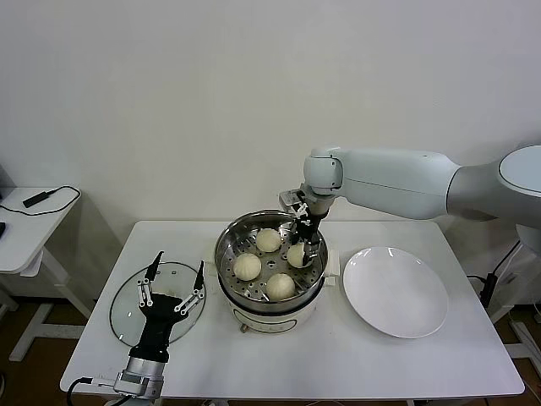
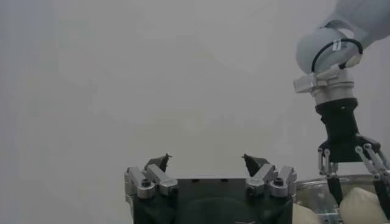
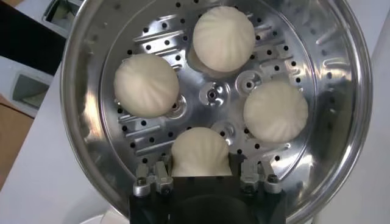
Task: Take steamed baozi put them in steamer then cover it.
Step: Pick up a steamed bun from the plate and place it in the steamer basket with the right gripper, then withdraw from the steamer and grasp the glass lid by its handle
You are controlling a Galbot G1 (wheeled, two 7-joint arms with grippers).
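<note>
The steamer [image 1: 225, 254] stands mid-table, shiny steel on a cream base, and holds four cream-white baozi. Three lie free on the perforated tray [image 3: 210, 94]: one at the back [image 1: 269, 240], one at the left [image 1: 247, 266], one at the front [image 1: 280, 286]. My right gripper [image 1: 299, 252] reaches down into the pot and is shut on the fourth baozi [image 3: 201, 152], which sits low on the tray at the right side. The cover [image 1: 127, 309], a clear glass lid, lies flat on the table left of the steamer. My left gripper [image 1: 179, 264] is open and empty, hovering over the lid.
A flat white plate [image 1: 395, 292] lies right of the steamer. A small side table [image 1: 25, 228] with a black cable stands at far left. The left wrist view shows my open left gripper [image 2: 206, 159] and the right gripper [image 2: 353, 161] over the pot.
</note>
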